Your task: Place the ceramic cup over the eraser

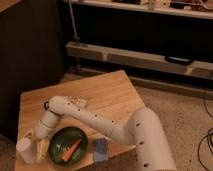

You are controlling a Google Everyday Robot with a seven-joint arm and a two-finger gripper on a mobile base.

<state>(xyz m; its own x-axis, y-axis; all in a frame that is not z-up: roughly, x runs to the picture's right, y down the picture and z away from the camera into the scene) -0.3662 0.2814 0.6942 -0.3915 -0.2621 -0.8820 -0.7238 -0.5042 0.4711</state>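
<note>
Gripper (pixel 36 141) low at near corner of table (pixel 102 95), just beside ceramic cup (pixel 25 150), by green plate (pixel 67 145); grip state, open; whether closing, can't tell.

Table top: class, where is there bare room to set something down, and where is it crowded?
Bare wood lies on the table's far side, between the arm and the far and right edges. The near-left corner is crowded: the ceramic cup, the gripper, the green plate and the blue pad sit close together.

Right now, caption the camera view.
Gripper beside the ceramic cup near the green plate on the wooden table.
</note>
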